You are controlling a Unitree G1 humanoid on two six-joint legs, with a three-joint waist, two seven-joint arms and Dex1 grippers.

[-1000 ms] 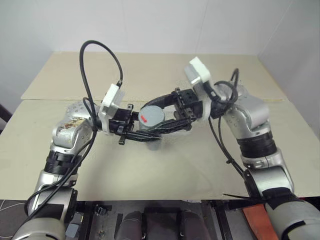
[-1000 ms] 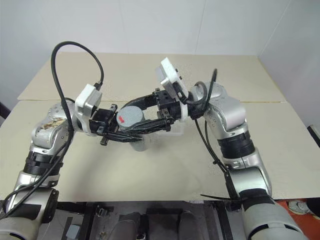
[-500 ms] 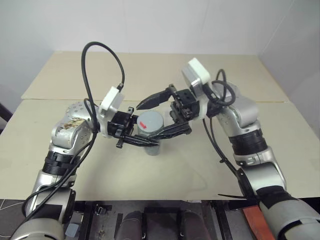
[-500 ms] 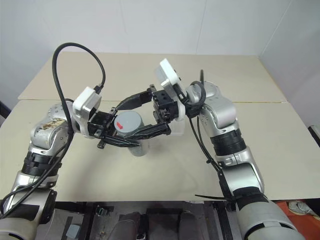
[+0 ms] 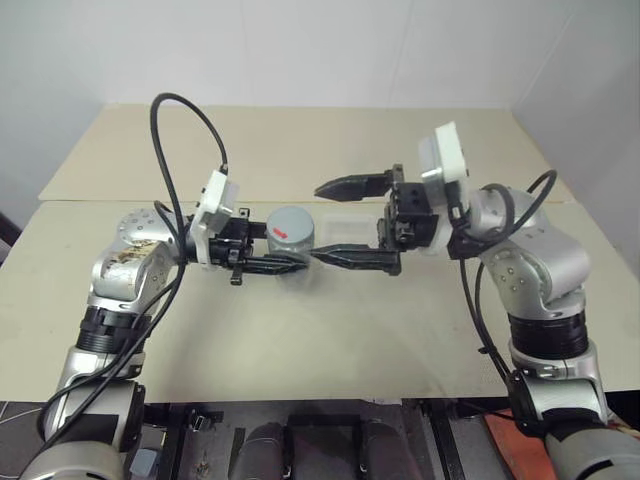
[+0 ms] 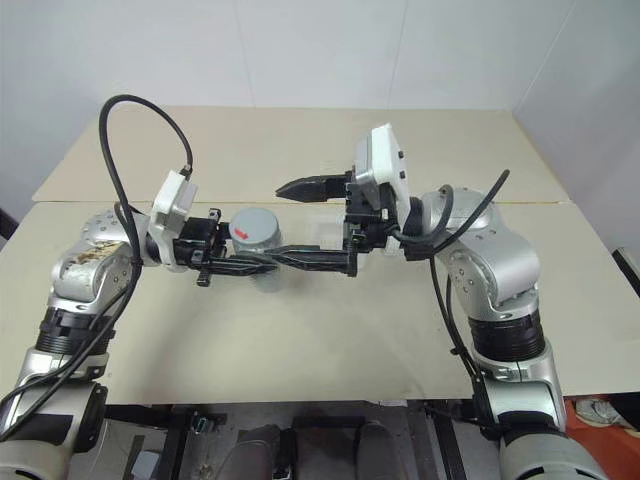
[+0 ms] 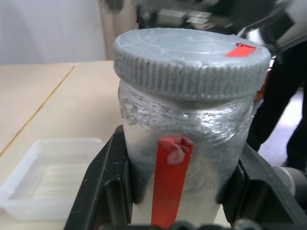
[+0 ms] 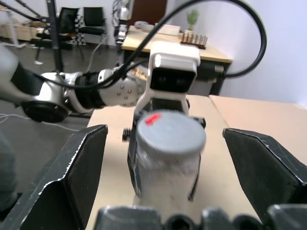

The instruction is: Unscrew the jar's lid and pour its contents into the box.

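With the left tool (image 5: 272,263) clamping the jar (image 7: 184,148), the right tool (image 5: 338,222) — jaws wide — should close squarely round the lid (image 5: 289,223).

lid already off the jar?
No, the grey lid sits on top of the jar, which the left end effector holds clamped at its sides.
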